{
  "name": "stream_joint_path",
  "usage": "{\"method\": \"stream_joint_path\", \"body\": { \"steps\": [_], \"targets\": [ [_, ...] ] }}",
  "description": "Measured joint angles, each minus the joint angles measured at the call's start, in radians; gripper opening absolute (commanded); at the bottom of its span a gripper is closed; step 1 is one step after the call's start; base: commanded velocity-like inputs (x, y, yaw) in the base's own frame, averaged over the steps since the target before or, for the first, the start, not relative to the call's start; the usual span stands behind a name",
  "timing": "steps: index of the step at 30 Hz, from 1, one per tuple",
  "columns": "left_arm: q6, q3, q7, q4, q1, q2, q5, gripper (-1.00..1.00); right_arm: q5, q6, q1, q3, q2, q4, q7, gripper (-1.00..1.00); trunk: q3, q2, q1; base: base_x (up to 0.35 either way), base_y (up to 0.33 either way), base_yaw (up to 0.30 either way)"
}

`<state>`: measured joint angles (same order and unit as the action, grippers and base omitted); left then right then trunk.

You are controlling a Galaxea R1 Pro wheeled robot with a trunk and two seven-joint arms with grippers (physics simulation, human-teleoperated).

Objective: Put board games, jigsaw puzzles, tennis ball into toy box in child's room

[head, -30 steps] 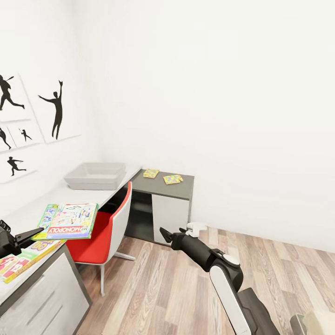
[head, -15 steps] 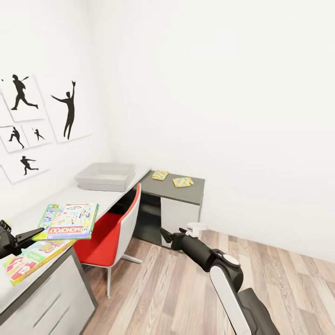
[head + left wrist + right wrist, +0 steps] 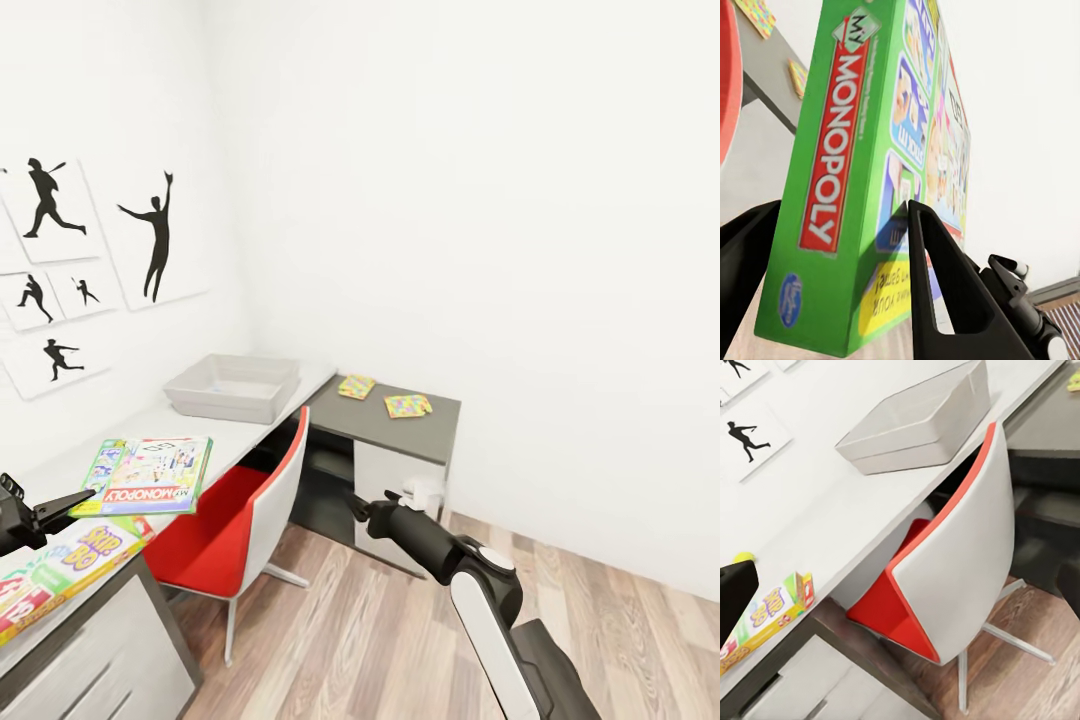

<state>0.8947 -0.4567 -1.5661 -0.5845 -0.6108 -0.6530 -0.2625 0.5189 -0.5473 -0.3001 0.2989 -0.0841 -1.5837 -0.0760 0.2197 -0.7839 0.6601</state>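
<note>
Left gripper clamps the Monopoly box by its edge, lower left of frame, above the table. Whole head view slid vs 1 s ago: base/camera moving, toy box now nearer centre, so I'm closing on drop-off. Right gripper: fingers foreshortened, can't tell open/closed. Skip-Bo cut off at edge.

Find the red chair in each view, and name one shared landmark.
Head view: red chair tucked under the table, beside the Monopoly box.
Left wrist view: red sliver beside the Monopoly box.
Right wrist view: against the table edge, near the toy box.
Shared landmark: the table.
</note>
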Motion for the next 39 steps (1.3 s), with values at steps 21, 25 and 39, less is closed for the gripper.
{"method": "stream_joint_path", "body": {
  "steps": [21, 25, 39],
  "targets": [
    [-0.001, 0.0, 0.0, 0.0, 0.0, 0.003, 0.001, -1.0, 0.0, -0.001, 0.003, 0.0, 0.0, -0.001, -0.002, 1.0, 0.0, 0.0, 0.0, 0.226, -0.202, 0.078],
    [0.0, -0.001, 0.0, 0.0, -0.001, 0.0, -0.001, -1.0, 0.0, 0.0, 0.003, 0.0, 0.0, -0.001, -0.001, 1.0, -0.003, 0.007, -0.003, 0.02, -0.02, 0.0],
    [0.002, 0.0, 0.0, 0.0, 0.0, -0.002, -0.002, -1.0, 0.0, 0.0, 0.003, 0.0, 0.0, -0.002, 0.0, 1.0, -0.047, 0.105, -0.057, 0.002, -0.002, 0.161]
  ]
}}
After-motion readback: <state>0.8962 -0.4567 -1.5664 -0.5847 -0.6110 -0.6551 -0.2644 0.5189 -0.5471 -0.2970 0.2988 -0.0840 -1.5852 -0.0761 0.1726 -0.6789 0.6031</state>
